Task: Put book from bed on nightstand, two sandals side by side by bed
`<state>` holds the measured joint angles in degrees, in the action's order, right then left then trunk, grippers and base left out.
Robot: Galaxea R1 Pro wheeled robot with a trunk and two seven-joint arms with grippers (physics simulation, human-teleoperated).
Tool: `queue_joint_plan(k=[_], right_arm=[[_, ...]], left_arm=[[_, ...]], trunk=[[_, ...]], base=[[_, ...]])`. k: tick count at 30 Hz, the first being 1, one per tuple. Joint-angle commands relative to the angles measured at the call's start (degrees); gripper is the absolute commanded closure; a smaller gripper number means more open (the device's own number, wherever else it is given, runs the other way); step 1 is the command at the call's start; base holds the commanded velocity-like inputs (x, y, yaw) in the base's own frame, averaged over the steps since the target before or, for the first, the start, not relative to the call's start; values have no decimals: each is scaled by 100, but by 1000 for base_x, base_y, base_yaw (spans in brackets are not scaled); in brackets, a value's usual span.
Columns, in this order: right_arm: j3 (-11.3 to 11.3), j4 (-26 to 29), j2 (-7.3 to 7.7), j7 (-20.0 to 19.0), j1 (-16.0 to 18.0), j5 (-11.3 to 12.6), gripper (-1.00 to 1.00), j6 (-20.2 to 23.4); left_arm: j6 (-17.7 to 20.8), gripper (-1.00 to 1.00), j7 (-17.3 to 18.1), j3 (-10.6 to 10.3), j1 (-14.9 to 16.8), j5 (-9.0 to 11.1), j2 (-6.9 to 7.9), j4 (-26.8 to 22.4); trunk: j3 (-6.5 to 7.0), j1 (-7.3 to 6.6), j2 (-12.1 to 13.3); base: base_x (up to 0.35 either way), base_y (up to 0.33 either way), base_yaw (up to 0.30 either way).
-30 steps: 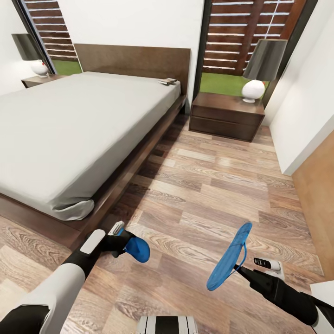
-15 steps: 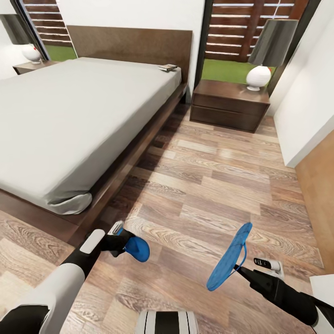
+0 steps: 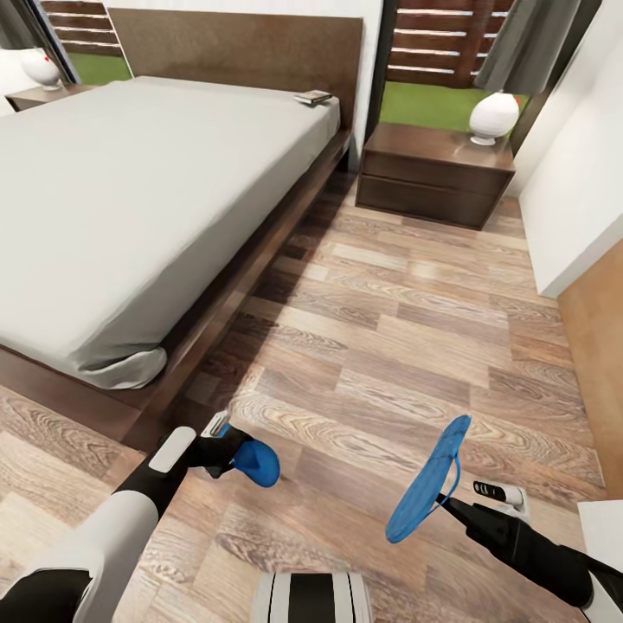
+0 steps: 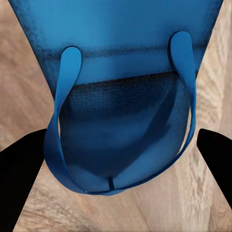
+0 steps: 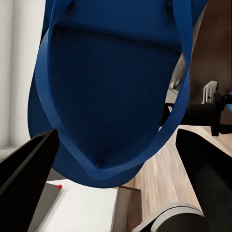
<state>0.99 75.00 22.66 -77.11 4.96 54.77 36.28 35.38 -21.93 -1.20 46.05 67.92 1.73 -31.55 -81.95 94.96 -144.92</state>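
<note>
Carrying one blue sandal in each gripper, the robot faces the bed [image 3: 130, 199]. The left gripper [image 3: 227, 452] and right gripper [image 3: 450, 502] each seem clamped on a sandal [image 3: 256, 462], [image 3: 428, 491], ready for setting down beside the bed. The book [image 3: 313, 97] lies at the mattress's far corner, near a nightstand [image 3: 433, 173].

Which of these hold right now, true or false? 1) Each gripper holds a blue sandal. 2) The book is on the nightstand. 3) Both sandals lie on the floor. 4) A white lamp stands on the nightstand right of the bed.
1) True: the left gripper holds one sandal, the right gripper the other sandal.
2) False: the book lies on the bed, near the headboard.
3) False: both are held above the floor.
4) True: the lamp stands on the nightstand.
</note>
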Motion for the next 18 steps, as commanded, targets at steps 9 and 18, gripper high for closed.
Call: queue_joint_plan(k=[9,18], right_arm=[[-2,-3,2,-10,3,30,100,55],[0,-3,3,-14,-6,32,100,55]], left_arm=[[4,100,-48,-12,1,65,4,-17],[4,100,-49,-12,1,68,10,-17]], trunk=[[-204,22,-14],[-403,45,-26]], base=[[0,0,0],[0,0,0]])
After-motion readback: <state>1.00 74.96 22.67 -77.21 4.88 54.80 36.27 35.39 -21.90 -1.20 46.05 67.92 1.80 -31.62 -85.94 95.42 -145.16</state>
